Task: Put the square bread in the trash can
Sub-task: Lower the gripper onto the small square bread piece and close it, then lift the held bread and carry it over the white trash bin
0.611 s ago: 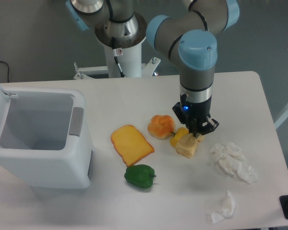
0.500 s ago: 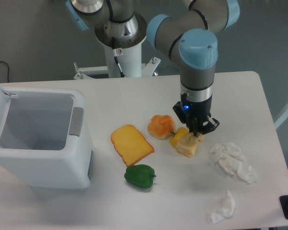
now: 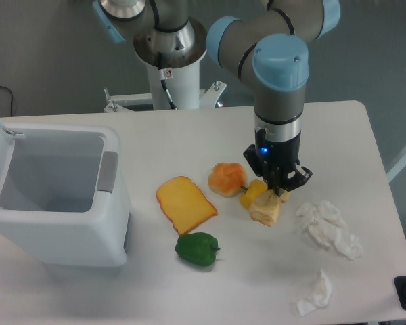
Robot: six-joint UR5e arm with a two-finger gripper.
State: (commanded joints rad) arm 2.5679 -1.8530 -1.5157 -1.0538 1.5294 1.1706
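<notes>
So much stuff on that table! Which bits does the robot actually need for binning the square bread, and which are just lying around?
Needed for the job:
- square bread, right under the gripper
- trash can, lid open, at the left

Just lying about:
- toast slice
- round bun
- yellow pepper
- green pepper
- crumpled tissues

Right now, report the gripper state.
Gripper: closed on the top of the square bread, which is held in the air above the table.
</notes>
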